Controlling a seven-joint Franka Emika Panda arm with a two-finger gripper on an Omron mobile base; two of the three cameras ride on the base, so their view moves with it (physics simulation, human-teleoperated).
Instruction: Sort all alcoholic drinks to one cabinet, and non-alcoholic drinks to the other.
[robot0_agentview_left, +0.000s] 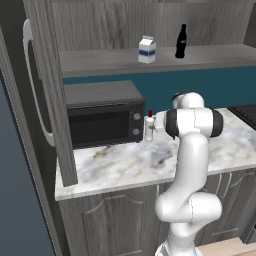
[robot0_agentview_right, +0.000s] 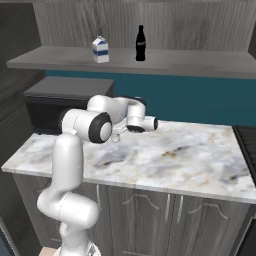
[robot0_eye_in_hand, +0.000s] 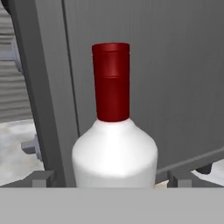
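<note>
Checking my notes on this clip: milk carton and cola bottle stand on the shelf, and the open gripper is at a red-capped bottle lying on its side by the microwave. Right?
Not quite: the red-capped bottle stands upright, as the left base view shows. The rest holds: milk carton and cola bottle on the shelf, microwave beside it, gripper open.

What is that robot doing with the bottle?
The white robot arm has its open end effector right up against a red-capped white bottle standing on the marble counter beside the microwave. It is not gripping the bottle yet. Up on the shelf, a milk carton and a black cola bottle stand side by side.
</note>
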